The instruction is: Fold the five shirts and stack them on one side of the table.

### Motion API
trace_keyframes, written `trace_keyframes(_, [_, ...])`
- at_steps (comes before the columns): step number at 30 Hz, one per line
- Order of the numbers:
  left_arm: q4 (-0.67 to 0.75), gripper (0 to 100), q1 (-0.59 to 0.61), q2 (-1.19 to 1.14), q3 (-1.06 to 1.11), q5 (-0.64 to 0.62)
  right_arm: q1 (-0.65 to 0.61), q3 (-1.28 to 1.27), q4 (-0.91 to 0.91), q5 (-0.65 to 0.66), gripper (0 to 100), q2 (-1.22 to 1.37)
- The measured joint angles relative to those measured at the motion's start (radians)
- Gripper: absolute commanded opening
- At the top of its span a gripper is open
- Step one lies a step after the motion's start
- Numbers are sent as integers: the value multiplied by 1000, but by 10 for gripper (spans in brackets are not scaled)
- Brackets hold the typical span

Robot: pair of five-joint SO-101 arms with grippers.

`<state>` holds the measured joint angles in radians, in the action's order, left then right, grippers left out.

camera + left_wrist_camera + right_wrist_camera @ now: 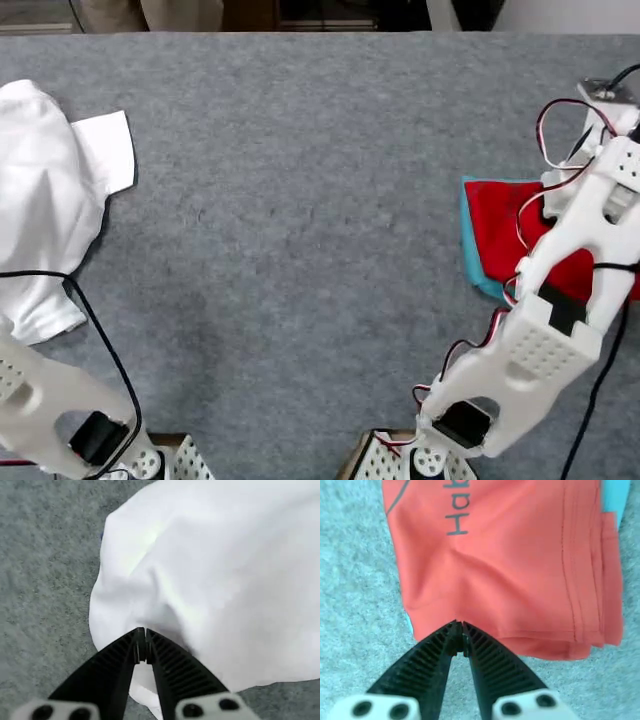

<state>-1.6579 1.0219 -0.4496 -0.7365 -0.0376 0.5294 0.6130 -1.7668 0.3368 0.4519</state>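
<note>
shut tight, the left fingers [115,667] met at their tips over a rumpled edge of the white shirt [215,575], and whether any cloth was caught between them could not be told. the right fingers [432,662] were also closed, holding nothing, with their tips just at the hem of the red shirt [505,565]. that shirt lay folded on a light blue shirt [468,245] at the right side of the grey worktop [300,200]. the white shirt lay unfolded at the far left side, straight ahead of and below the left fingers. its long axis seemed to run from the near edge toward the far edge, with one sleeve sticking out toward the middle. the left arm [40,400] was plainly the nearer one for it, and the right arm [560,300] stood well apart across the worktop. part of the white shirt was cut off at the edge of the high view. the right arm covered much of the pile, so how many shirts it held could not be told.
</note>
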Motion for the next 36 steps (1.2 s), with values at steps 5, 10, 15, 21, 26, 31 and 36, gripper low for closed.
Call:
trace_keyframes(5, [-80, 80, -40, 87, -201, -44, 0, 0, 0, 0, 5, -6])
trace_keyframes(10, [-81, 272, -75, 55, -163, -14, 0, 0, 0, 0, 5, -6])
trace_keyframes(15, [-5, 211, -109, -92, -46, 38, 0, 0, 0, 0, 5, -6])
trace_keyframes(21, [64, 28, -110, -212, -41, 40, -5, 0, 0, 0, 5, -6])
trace_keyframes(26, [52, 19, -112, -218, -115, 17, -43, 0, 0, 0, 5, -6])
trace_keyframes(31, [-75, 19, -112, -218, -361, -41, -83, 28, 0, 0, 5, -6])
trace_keyframes(36, [-92, 19, -110, -218, -652, -114, -110, 28, 0, 0, 5, -6])
